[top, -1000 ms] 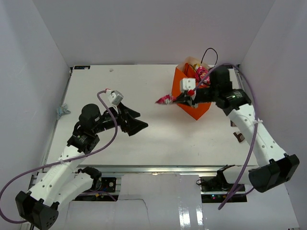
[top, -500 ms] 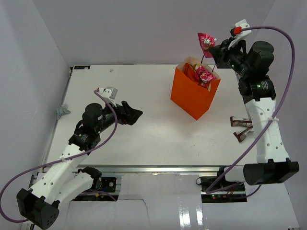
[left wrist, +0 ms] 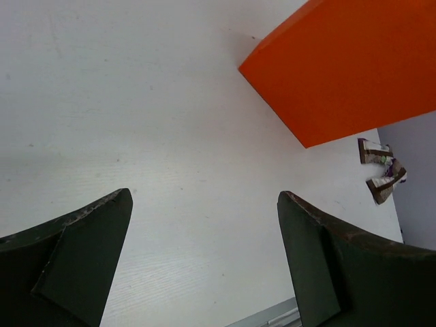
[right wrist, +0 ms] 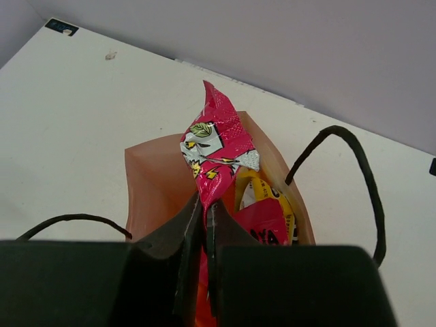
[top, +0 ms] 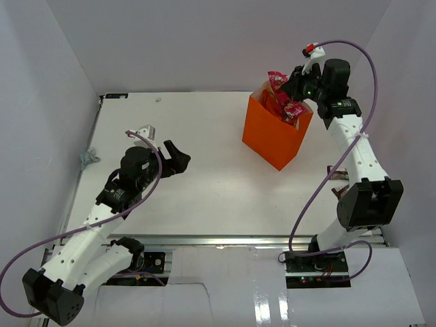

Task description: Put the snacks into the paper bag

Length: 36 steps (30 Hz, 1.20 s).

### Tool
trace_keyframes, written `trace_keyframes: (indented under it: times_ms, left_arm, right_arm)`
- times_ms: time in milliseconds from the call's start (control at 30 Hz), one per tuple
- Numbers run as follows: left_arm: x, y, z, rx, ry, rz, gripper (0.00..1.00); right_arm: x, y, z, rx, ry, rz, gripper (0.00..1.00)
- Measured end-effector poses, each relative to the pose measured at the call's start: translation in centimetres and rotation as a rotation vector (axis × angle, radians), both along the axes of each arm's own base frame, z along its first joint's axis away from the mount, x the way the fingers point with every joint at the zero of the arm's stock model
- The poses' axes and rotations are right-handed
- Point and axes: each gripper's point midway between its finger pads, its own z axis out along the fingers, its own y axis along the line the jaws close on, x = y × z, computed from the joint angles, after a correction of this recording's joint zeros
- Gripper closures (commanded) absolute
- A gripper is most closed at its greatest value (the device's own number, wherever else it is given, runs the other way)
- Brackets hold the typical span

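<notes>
Crinkled pink foil packet [right wrist: 214,153], pointed at top, is pinched flat by the right gripper [right wrist: 204,212] over the mouth of the boxy orange paper bag [top: 269,139], standing at two o'clock on the white table [top: 204,122]. The left gripper [left wrist: 204,197], at eight o'clock, gapes wide, holding nothing.

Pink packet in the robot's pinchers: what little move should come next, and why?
Probably open the right gripper. It is shut on the pink packet, which sits right over the open mouth of the orange paper bag, so letting go should drop it inside.
</notes>
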Motion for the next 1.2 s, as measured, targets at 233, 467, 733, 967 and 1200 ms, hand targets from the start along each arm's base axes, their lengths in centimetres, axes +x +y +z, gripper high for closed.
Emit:
trace_keyframes:
  times_ms: [233,467,733,967,1200]
  left_arm:
    - [0.9,3.2,-0.3,0.009,0.078,0.234,0.02]
    - [4.1,7.3,-0.7,0.06,0.19,0.524,0.04]
    - [7.4,18.0,-5.9,0.08,0.445,0.905,0.04]
    - [8.7,24.9,-11.7,0.177,0.731,1.189,0.02]
    - [11.2,28.2,-14.4,0.393,0.802,1.286,0.02]
  right_arm:
    - [-0.7,0.7,-1.5,0.025,0.048,0.038,0.5]
    - [-1.5,0.5,-1.3,0.001,0.038,0.047,0.32]
    - [-5.3,-4.3,7.9,-0.069,-0.227,0.044,0.18]
    - [-12.2,-5.2,5.5,-0.265,-0.303,0.219,0.17]
    - [-15.9,-4.5,-6.0,-0.313,-0.021,0.406,0.17]
